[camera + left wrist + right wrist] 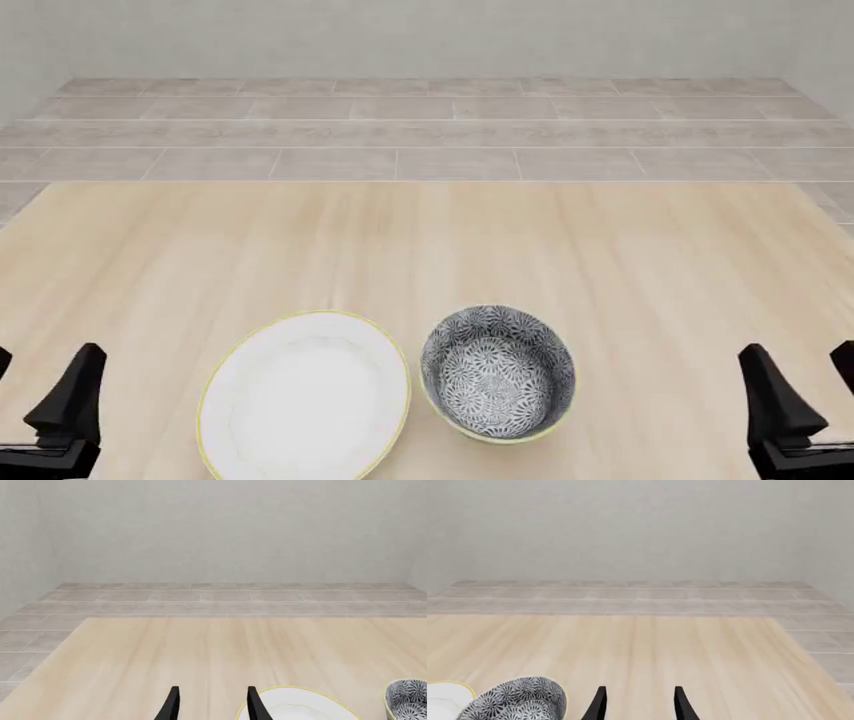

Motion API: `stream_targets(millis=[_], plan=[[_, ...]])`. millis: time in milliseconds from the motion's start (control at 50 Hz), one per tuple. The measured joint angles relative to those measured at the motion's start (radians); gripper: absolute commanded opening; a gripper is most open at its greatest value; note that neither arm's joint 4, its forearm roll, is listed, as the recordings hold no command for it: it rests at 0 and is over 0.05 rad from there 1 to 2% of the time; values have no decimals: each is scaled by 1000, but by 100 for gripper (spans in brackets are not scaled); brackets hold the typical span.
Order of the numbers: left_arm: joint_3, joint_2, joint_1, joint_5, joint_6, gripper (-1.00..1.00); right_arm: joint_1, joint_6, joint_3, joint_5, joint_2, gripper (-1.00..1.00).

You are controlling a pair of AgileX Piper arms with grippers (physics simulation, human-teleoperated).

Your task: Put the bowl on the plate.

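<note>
The bowl [498, 373] with its dark grey-and-white floral pattern stands on the table near the front, just right of the plate [306, 397], a white shallow round dish with a thin yellow edge. They sit side by side, almost touching. My left gripper [40, 385] hangs open at the front left corner, left of the plate, holding nothing. My right gripper [801, 385] hangs open at the front right corner, right of the bowl, also with nothing in it. The left wrist view catches the plate [297, 707] and the bowl [407, 700]; the right wrist view catches the bowl [517, 700].
The light wooden table [427, 250] stretches back to a far edge. Beyond it lies a grey tiled floor [427, 130] and a plain pale wall.
</note>
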Motion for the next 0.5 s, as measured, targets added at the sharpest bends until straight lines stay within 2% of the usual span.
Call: stream_targets(millis=[120, 280, 500], plan=[[0, 0, 0, 0, 0, 100, 17, -20, -36, -15, 56, 100], [0, 0, 0, 0, 0, 100, 49, -79, -138, 26, 120, 100], [0, 0, 0, 0, 0, 100, 81, -106, -270, 78, 238, 100]])
